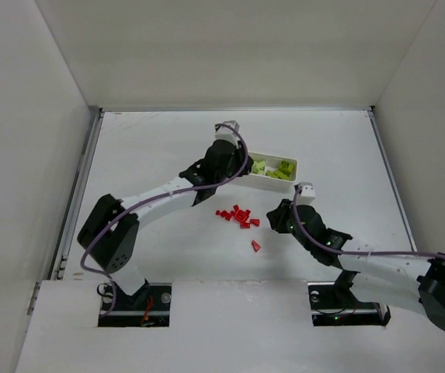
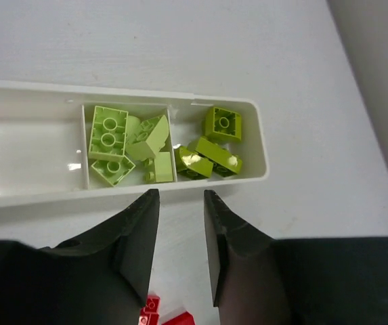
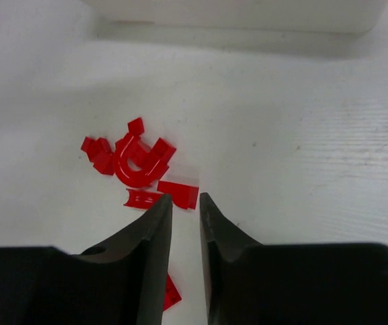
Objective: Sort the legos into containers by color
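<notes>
- The legos lay split: red ones (image 3: 139, 162) heaped just ahead of the right claw (image 3: 185, 201), yellow-green ones (image 2: 116, 142) in the tray (image 2: 45, 195) beyond the left claw (image 2: 181, 195).
- The right claw's jaws stood nearly together, gripping nothing I could see; the left's stood narrowly apart, empty.
- I reckoned a pinch into that tight heap could scatter bricks or lift two together.

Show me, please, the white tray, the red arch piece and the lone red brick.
white tray (image 2: 261, 142): left wrist view, on its right end wall.
red arch piece (image 3: 136, 179): right wrist view, on the bottom of its curve.
lone red brick (image 1: 255, 245): top view, on its middle.
</notes>
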